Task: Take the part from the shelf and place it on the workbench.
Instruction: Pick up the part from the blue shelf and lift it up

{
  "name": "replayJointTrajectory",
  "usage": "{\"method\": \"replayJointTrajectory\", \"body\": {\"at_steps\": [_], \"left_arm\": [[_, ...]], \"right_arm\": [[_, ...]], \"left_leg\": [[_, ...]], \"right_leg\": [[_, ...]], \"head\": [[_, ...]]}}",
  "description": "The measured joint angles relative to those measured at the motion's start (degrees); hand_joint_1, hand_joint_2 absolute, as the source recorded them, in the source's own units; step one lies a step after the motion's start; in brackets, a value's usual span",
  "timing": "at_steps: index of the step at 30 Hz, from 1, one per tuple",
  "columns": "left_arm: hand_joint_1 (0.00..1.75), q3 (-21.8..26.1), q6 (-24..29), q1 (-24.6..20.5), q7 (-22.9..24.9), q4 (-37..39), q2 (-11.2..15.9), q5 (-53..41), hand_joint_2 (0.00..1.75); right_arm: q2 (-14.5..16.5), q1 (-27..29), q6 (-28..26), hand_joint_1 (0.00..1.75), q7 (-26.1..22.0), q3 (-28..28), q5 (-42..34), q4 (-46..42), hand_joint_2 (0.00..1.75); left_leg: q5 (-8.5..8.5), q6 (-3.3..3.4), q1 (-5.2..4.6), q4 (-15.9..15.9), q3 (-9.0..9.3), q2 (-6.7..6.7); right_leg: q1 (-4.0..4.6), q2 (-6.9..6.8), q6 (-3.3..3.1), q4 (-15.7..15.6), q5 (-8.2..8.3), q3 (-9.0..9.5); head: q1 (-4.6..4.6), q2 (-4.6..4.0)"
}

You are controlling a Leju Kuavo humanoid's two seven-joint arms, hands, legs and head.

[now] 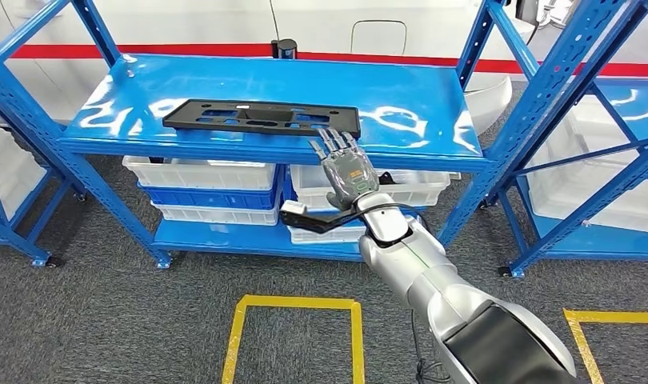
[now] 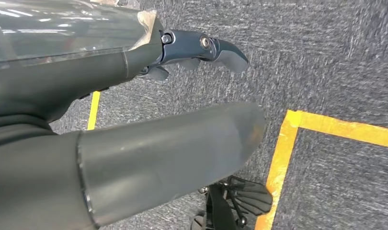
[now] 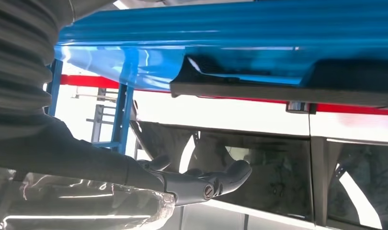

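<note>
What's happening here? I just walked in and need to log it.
The robot's right hand reaches toward the flat black part lying on the blue shelf, fingers apart near its edge, nothing gripped yet. Its left hand hangs over grey carpet, holding nothing.

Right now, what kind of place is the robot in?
Probably a workshop or warehouse. There are blue metal shelves holding a black part, plastic bins stored underneath, and yellow floor lines on grey carpet.
</note>
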Motion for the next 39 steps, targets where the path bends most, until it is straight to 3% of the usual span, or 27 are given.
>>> {"method": "replayJointTrajectory", "body": {"at_steps": [2, 5, 6, 8, 9, 10, 11, 13, 14, 16, 18, 19, 20, 22, 24, 25, 26, 27, 29, 31, 34, 36, 39], "left_arm": [[0.0, 0.0, 0.0, -0.1, 0.0, 0.0, 0.0, -0.1, 0.0], [0.0, 0.0, 0.1, -0.2, -0.1, -0.1, 0.1, -0.4, 0.0], [0.0, 0.1, 0.1, -0.2, -0.1, -0.1, 0.1, -0.4, 0.0], [0.0, 0.2, 0.1, -0.1, -0.1, -0.1, 0.1, -0.5, 0.0], [0.0, 0.2, 0.1, -0.1, -0.1, -0.1, 0.2, -0.5, 0.0], [0.0, 0.3, 0.1, -0.1, -0.1, -0.1, 0.2, -0.5, 0.0], [0.0, 0.4, 0.2, -0.1, -0.1, -0.1, 0.2, -0.5, 0.0], [0.0, 0.6, 0.2, -0.1, -0.1, -0.1, 0.3, -0.6, 0.0], [0.0, 0.7, 0.2, -0.1, -0.1, 0.0, 0.3, -0.6, 0.0], [0.0, 0.7, 0.2, -0.2, -0.1, 0.0, 0.3, -0.7, 0.0], [0.0, 0.7, 0.3, -0.2, -0.1, 0.0, 0.2, -0.8, 0.0], [0.0, 0.7, 0.3, -0.2, -0.1, 0.0, 0.2, -0.8, 0.0], [0.0, 0.7, 0.3, -0.2, -0.1, 0.0, 0.2, -0.8, 0.0], [0.0, 0.7, 0.3, -0.2, -0.1, 0.0, 0.2, -0.9, 0.0], [0.0, 0.7, 0.3, -0.2, -0.1, 0.0, 0.2, -0.9, 0.0], [0.0, 0.7, 0.3, -0.1, 0.0, 0.0, 0.2, -0.9, 0.0], [0.0, 0.7, 0.3, -0.1, 0.0, 0.1, 0.2, -0.9, 0.0], [0.0, 0.7, 0.2, 0.0, 0.0, 0.1, 0.2, -0.9, 0.0], [0.0, 0.7, 0.2, 0.0, 0.0, 0.1, 0.0, -0.9, 0.0], [0.0, 0.8, 0.0, -0.1, 0.0, 0.2, -0.1, -0.9, 0.0], [0.0, 0.8, -0.1, -0.2, -0.2, 0.2, -0.1, -1.0, 0.0], [0.0, 0.8, -0.1, -0.4, -0.6, 0.2, -0.1, -1.0, 0.0], [0.0, 0.8, 0.0, -0.3, -0.8, 0.2, -0.1, -1.1, 0.0]], "right_arm": [[0.0, -0.1, 0.0, 0.0, 0.0, -0.2, 0.1, 0.0, 1.75], [0.0, -0.2, -0.1, 0.0, 0.0, -0.5, 0.3, -0.1, 1.75], [0.0, -0.2, -0.1, 0.0, 0.0, -0.5, 0.4, -0.2, 1.75], [0.1, -0.2, -0.1, 0.0, 0.0, -0.5, 0.5, -0.2, 1.75], [0.1, 0.0, -0.1, 0.0, 0.0, -0.6, 0.5, -0.2, 1.75], [0.1, 0.1, -0.1, 0.0, 0.0, -0.6, 0.5, -0.2, 1.75], [0.1, 0.2, -0.1, 0.0, 0.0, -0.6, 0.6, -0.2, 1.75], [0.1, 0.3, -0.1, 0.0, 0.0, -0.6, 0.6, -0.2, 1.75], [0.1, 0.3, -0.1, 0.0, 0.0, -0.6, 0.6, -0.2, 1.75], [0.2, 0.1, -0.1, 0.0, 0.0, -0.7, 0.6, -0.2, 1.75], [0.3, -0.1, -0.1, 0.0, 0.0, -0.8, 0.6, -0.2, 1.75], [0.3, -0.1, -0.1, 0.0, 0.0, -0.8, 0.7, -0.2, 1.75], [0.3, -0.2, -0.1, 0.0, 0.0, -0.8, 0.7, -0.2, 1.75], [0.2, -0.2, -0.1, 0.0, 0.0, -0.8, 0.7, -0.2, 1.75], [0.0, 0.1, -0.1, 0.0, 0.0, -0.8, 0.7, -0.2, 1.75], [-0.1, 0.3, -0.1, 0.0, 0.0, -0.8, 0.7, -0.2, 1.75], [-0.2, 0.4, -0.1, 0.0, 0.0, -0.8, 0.7, -0.2, 1.75], [-0.3, 0.4, -0.1, 0.0, 0.0, -0.9, 0.7, -0.2, 1.75], [-0.4, 0.4, -0.1, 0.0, 0.1, -0.9, 0.7, -0.2, 1.75], [-0.5, 0.3, -0.1, 0.0, 0.1, -0.9, 0.8, -0.2, 1.75], [-0.4, -0.1, -0.1, 0.0, 0.1, -0.9, 0.9, -0.3, 1.75], [-0.3, -0.2, -0.2, 0.0, 0.0, -0.9, 1.0, -0.3, 1.75], [0.0, -0.1, -0.3, 0.0, -0.2, -0.9, 1.2, -0.3, 1.75]], "left_leg": [[-0.64, -0.64, -0.03, 0.0, 0.13, 0.01], [-2.03, -1.53, 0.38, 2.4, -0.69, 0.12], [-3.09, -1.87, 0.59, 5.3, -2.19, 0.13], [-5.52, -2.72, 0.9, 12.9, -6.96, 0.15], [-5.8, -3.08, 1.08, 15.6, -9.2, 0.2], [-4.91, -3.35, 1.26, 16.3, -10.48, 0.27], [-2.85, -3.54, 1.46, 14.7, -10.51, 0.37], [2.62, -3.75, 1.84, 6.6, -7.68, 0.74], [4.13, -3.6, 1.84, 3.0, -5.94, 0.83], [4.16, -2.73, 1.56, 0.0, -3.97, 0.85], [3.05, -1.36, 1.26, -0.2, -3.01, 0.61], [2.72, -0.77, 1.21, -0.4, -2.39, 0.54], [2.37, -0.25, 1.17, -0.4, -1.71, 0.48], [1.47, 0.4, 1.13, -0.6, -0.35, 0.36], [0.27, 0.62, 1.06, -0.7, 0.96, 0.1], [-0.39, 0.64, 0.97, -0.8, 1.72, -0.07], [-1.04, 0.61, 0.84, -0.8, 2.5, -0.2], [-1.67, 0.58, 0.69, -0.8, 3.34, -0.27], [-2.9, 0.44, 0.49, -0.9, 4.79, -0.32], [-3.82, -0.06, 0.47, -1.1, 6.14, -0.43], [-3.56, -0.89, 0.3, 0.4, 6.97, -0.43], [-3.78, -1.2, 0.45, 4.7, 4.62, -0.21], [-7.71, -2.24, 1.0, 12.3, -1.75, 0.07]], "right_leg": [[0.11, 0.04, -0.94, -1.1, 0.16, 0.67], [-0.73, 0.16, -2.29, -1.8, -0.22, 2.27], [-0.9, 0.16, -2.69, -1.9, -0.4, 2.9], [-0.83, 0.12, -3.1, -1.9, -1.09, 3.84], [-0.81, 0.15, -3.08, -1.9, -1.54, 4.33], [-0.85, 0.2, -2.95, -1.9, -2.01, 4.88], [-0.92, 0.24, -2.76, -1.9, -2.56, 5.56], [-1.03, 0.26, -2.22, -1.9, -3.86, 7.0], [-0.91, 0.27, -1.87, -2.0, -4.62, 7.54], [-0.53, 0.28, -0.97, -2.3, -5.55, 8.64], [-0.32, 0.32, 0.07, -1.7, -5.39, 9.48], [-0.33, 0.29, 0.42, -0.1, -5.0, 9.14], [-0.37, 0.25, 0.53, 2.5, -4.78, 7.63], [-0.48, 0.17, 0.29, 9.9, -5.52, 2.49], [-0.43, 0.17, -0.12, 15.3, -8.38, -2.95], [-0.38, 0.17, -0.18, 15.6, -9.66, -4.65], [-0.29, 0.17, -0.06, 14.2, -9.94, -5.42], [-0.15, 0.16, 0.24, 11.2, -8.83, -5.33], [0.28, 0.05, 0.57, 3.5, -3.51, -3.81], [0.75, -0.04, -0.15, -0.7, 0.06, -2.15], [0.23, 0.05, -1.91, -2.1, 2.27, 0.07], [-0.49, -0.07, -2.66, -2.6, 3.48, 1.17], [-0.53, -0.07, -3.25, -2.5, 2.83, 1.49]], "head": [[-0.04, 0.0], [-0.24, 0.0], [-0.36, 0.0], [-0.5, 0.0], [-0.49, 0.0], [-0.5, 0.0], [-0.5, 0.0], [-0.53, 0.0], [-0.52, 0.0], [-0.37, 0.0], [-0.19, 0.0], [-0.09, 0.0], [0.01, 0.0], [0.19, 0.0], [0.23, 0.0], [0.27, 0.0], [0.28, 0.0], [0.29, 0.0], [0.22, 0.0], [0.37, 0.0], [0.66, 0.0], [0.47, 0.0], [0.2, 0.0]]}}
